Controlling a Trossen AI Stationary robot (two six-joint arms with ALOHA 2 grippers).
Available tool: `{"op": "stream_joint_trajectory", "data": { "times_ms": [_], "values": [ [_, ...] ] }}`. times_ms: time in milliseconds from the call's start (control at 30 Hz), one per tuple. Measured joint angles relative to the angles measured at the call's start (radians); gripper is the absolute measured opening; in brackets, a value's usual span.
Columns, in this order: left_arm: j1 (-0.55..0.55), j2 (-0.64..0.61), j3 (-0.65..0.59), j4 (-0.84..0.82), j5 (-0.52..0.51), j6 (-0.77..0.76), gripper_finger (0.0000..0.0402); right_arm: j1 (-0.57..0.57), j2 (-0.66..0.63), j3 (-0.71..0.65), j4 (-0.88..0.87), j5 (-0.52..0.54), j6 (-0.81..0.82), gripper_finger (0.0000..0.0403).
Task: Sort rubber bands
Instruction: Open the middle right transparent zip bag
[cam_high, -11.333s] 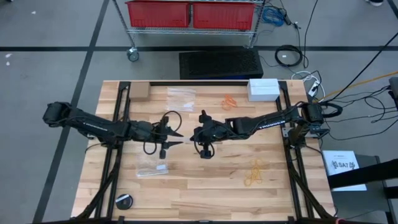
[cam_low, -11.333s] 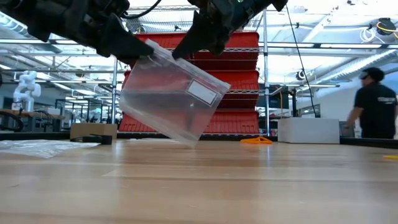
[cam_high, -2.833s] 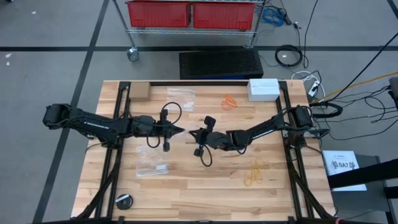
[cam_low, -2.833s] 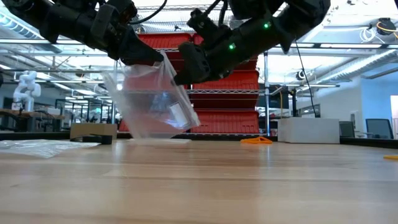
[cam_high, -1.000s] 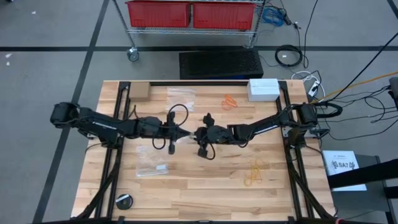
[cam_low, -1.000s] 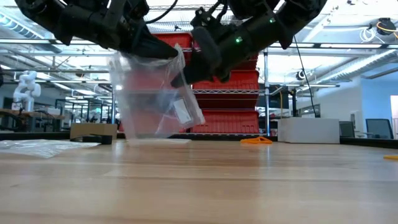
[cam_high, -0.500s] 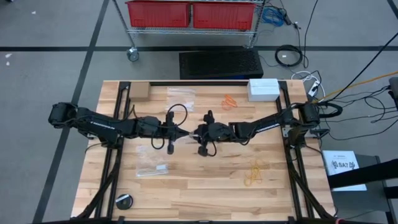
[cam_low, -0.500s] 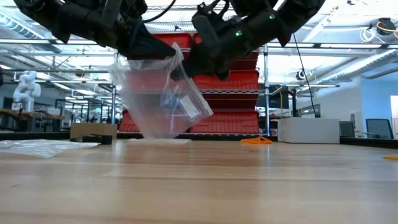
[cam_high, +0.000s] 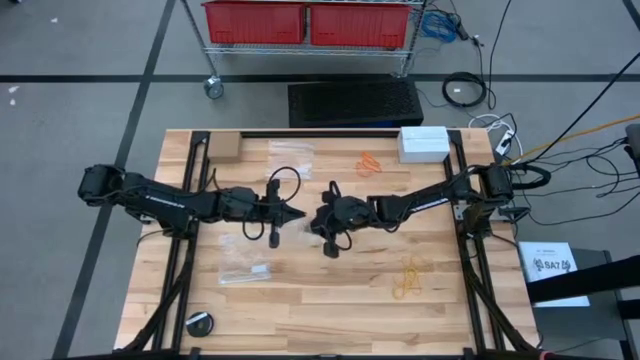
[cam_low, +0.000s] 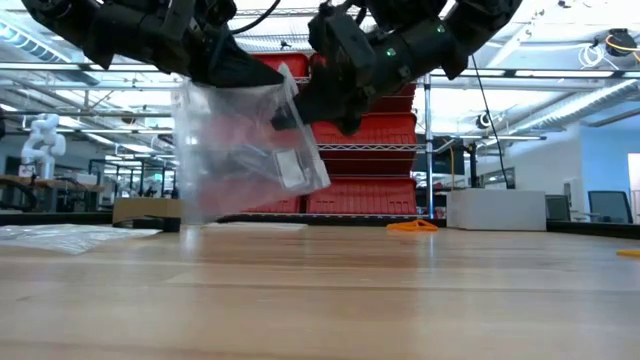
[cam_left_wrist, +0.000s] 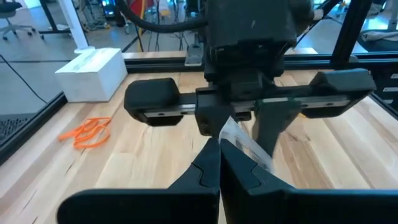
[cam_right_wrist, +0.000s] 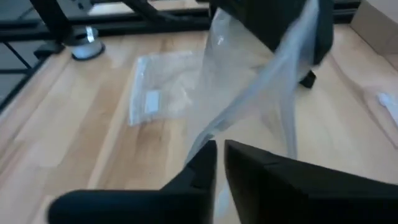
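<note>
Table (cam_high: 300, 300): pale wood planks, matt, visible grain, framed by black metal rails (cam_high: 470, 270). Held bag (cam_low: 245, 150): clear thin plastic, glossy, creased, white label patch. Second bag (cam_high: 243, 265) lying flat, same clear film; third bag (cam_high: 291, 152) looks alike. Left gripper (cam_high: 297, 215) and right gripper (cam_high: 316, 219): matt black plastic-looking fingers, smooth. Orange rubber bands (cam_high: 369, 163) and pale yellow-tan bands (cam_high: 409, 277): thin, dull rubber. White box (cam_high: 424, 142): smooth, matt. Small box (cam_high: 224, 147): brown cardboard. Red bins (cam_high: 307, 22): plastic on a wire metal rack.
</note>
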Motion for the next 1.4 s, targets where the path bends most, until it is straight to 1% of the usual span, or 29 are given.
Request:
{"op": "stream_joint_trajectory", "data": {
  "times_ms": [67,200,333,500,633,767,833,933,1000,1100,1200,1300,1400],
  "values": [
    [-0.001,-0.009,0.000,-0.012,0.000,0.000,0.0000,0.005,-0.002,0.000,-0.035,0.026,-0.002,0.0004],
    [-0.001,-0.024,-0.001,-0.058,-0.002,0.000,0.0000,0.021,-0.022,-0.001,-0.134,0.097,0.017,0.0003],
    [-0.006,-0.017,-0.001,-0.036,0.003,0.000,0.0000,0.020,-0.026,-0.001,-0.084,0.148,0.070,0.0006],
    [-0.011,-0.010,-0.001,-0.030,0.005,0.000,0.0000,-0.004,-0.021,-0.001,0.010,0.143,0.074,0.0047],
    [-0.011,-0.009,-0.001,-0.018,-0.001,0.000,0.0000,-0.020,-0.003,0.000,0.074,0.093,0.084,0.0081],
    [-0.011,-0.009,-0.001,-0.018,-0.003,0.000,0.0000,-0.028,0.033,-0.001,0.122,0.093,0.084,0.0098],
    [-0.011,-0.009,-0.001,-0.018,-0.004,0.000,0.0000,-0.031,0.055,0.000,0.138,0.093,0.084,0.0099],
    [-0.011,-0.009,-0.002,-0.006,-0.005,0.000,0.0000,-0.031,0.082,-0.001,0.160,0.093,0.084,0.0090],
    [-0.011,-0.009,-0.002,-0.004,-0.007,0.000,0.0000,-0.031,0.091,-0.001,0.170,0.085,0.084,0.0078],
    [-0.011,-0.009,-0.002,-0.010,-0.008,0.001,0.0000,-0.028,0.092,-0.001,0.159,0.044,0.094,0.0056],
    [-0.011,-0.015,-0.002,-0.042,-0.011,0.002,0.0000,-0.023,0.071,-0.001,0.110,0.048,0.098,0.0042],
    [-0.011,-0.016,-0.002,-0.067,-0.011,0.007,0.0000,-0.024,0.035,-0.001,0.061,0.050,0.106,0.0043],
    [-0.011,-0.024,-0.002,-0.090,-0.011,0.008,0.0000,-0.025,-0.003,-0.001,-0.005,0.054,0.106,0.0060]
  ]
}}
